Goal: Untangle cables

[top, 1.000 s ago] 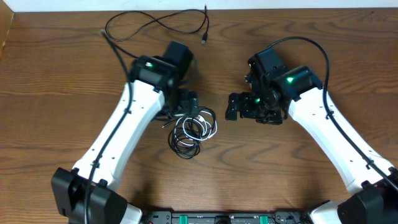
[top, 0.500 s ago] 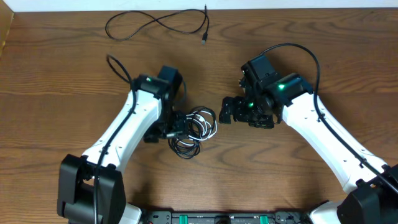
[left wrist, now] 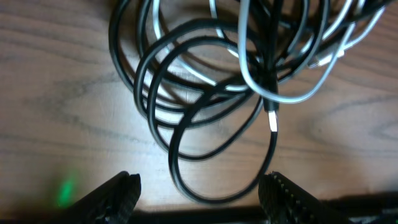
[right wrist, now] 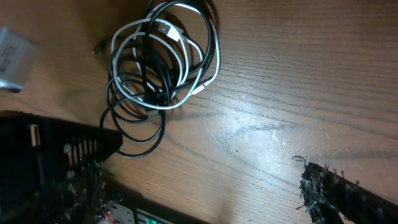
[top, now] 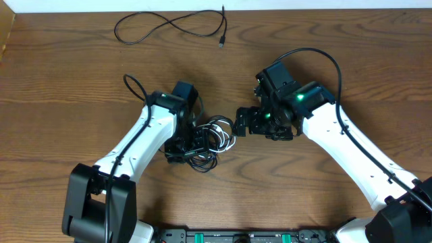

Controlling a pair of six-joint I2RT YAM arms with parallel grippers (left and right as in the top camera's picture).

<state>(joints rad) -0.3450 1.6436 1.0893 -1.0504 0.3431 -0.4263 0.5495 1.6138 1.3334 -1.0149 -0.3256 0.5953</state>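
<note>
A tangled bundle of black cables (top: 202,156) and one white cable (top: 226,138) lies coiled on the wooden table. My left gripper (top: 191,147) is open at the bundle's left side. In the left wrist view its fingers (left wrist: 121,190) straddle the lowest black loop (left wrist: 214,193), with the white cable (left wrist: 283,98) beyond. My right gripper (top: 241,121) is open and empty just right of the bundle. In the right wrist view (right wrist: 205,171) the white coil (right wrist: 186,59) and black loops (right wrist: 140,137) lie ahead to the left.
One separate long black cable (top: 169,27) lies spread out at the table's far edge, its plug (top: 221,44) pointing toward the middle. Bare wood table (top: 67,88) surrounds the arms. A dark rail (top: 236,236) runs along the front edge.
My left arm has swung toward the front, bringing its gripper down beside the bundle's left side. My right gripper has shifted left, closer to the bundle. The bundle has barely moved.
</note>
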